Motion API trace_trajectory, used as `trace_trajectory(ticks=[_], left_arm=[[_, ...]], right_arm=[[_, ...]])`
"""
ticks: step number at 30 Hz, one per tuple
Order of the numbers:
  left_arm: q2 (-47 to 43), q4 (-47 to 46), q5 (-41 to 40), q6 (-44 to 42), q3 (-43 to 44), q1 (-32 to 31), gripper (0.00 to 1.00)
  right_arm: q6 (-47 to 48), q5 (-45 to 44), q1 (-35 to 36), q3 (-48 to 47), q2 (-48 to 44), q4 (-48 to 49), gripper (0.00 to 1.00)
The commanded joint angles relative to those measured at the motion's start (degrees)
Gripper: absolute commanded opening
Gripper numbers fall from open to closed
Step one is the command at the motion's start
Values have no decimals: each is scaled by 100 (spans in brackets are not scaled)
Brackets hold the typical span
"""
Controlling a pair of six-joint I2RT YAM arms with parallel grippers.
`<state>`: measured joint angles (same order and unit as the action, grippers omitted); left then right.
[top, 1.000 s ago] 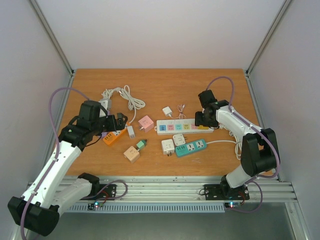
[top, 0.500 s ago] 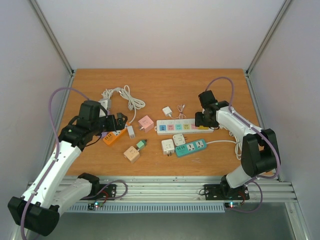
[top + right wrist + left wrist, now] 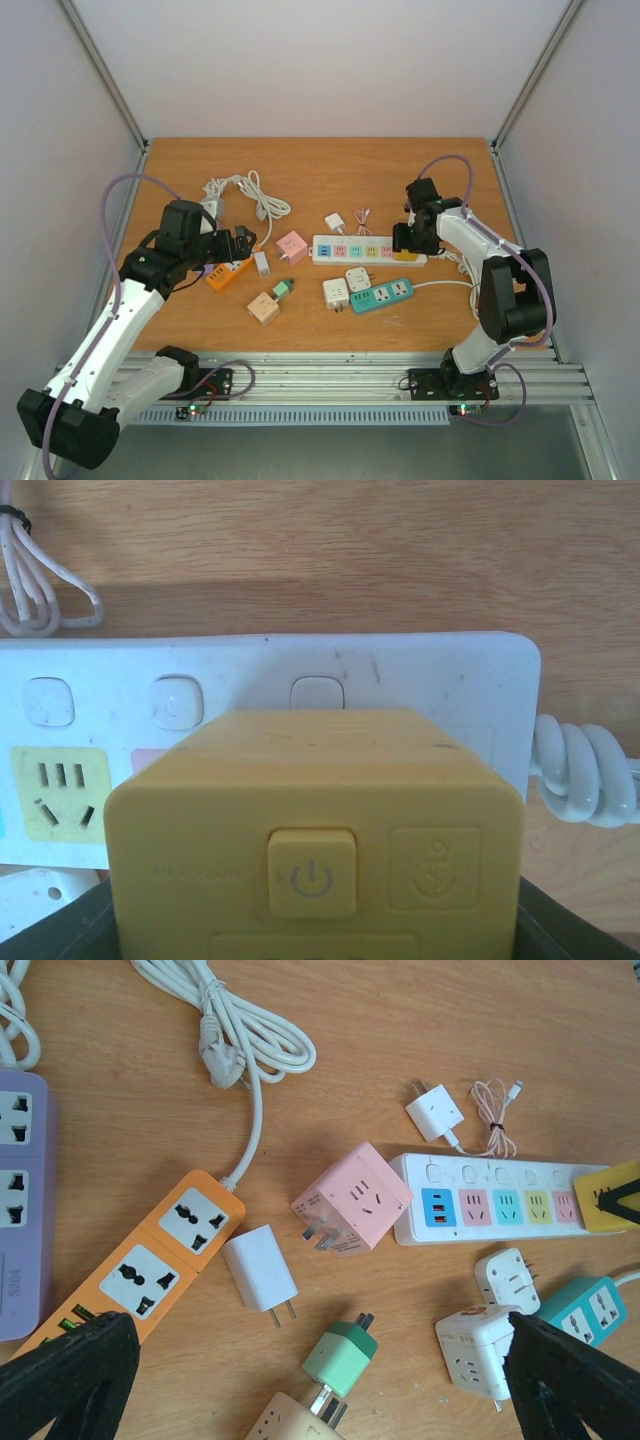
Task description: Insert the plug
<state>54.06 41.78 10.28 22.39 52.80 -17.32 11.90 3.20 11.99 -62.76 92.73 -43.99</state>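
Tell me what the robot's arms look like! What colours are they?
Both arms are white tubes joined by chunky black joints. The left arm and right arm each carry a purple cable looping along them. The left gripper and right gripper are black. Tiny red and green lights glow at the bases.

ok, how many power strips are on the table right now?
4. Long white strip with pastel sockets, centre-right; flat orange strip, left side; purple strip beside it, at the left wrist view's edge; short teal strip nearer than the white one. Others may be hidden.
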Motion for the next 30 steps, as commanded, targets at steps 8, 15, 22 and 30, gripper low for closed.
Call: trace_trajectory(ticks=[8, 15, 22, 30], left_arm=[[87, -191, 86, -60, -41, 27, 99], [86, -178, 46, -60, -41, 45, 99], [87, -171, 50, -52, -41, 69, 99], [86, -149, 12, -50, 0, 88, 99]], right_arm=[[-678, -1060, 496, 428, 501, 3, 35], [-851, -1224, 506, 223, 851, -222, 35], [-397, -1722, 369, -247, 396, -668, 43], [156, -482, 493, -779, 118, -683, 82]])
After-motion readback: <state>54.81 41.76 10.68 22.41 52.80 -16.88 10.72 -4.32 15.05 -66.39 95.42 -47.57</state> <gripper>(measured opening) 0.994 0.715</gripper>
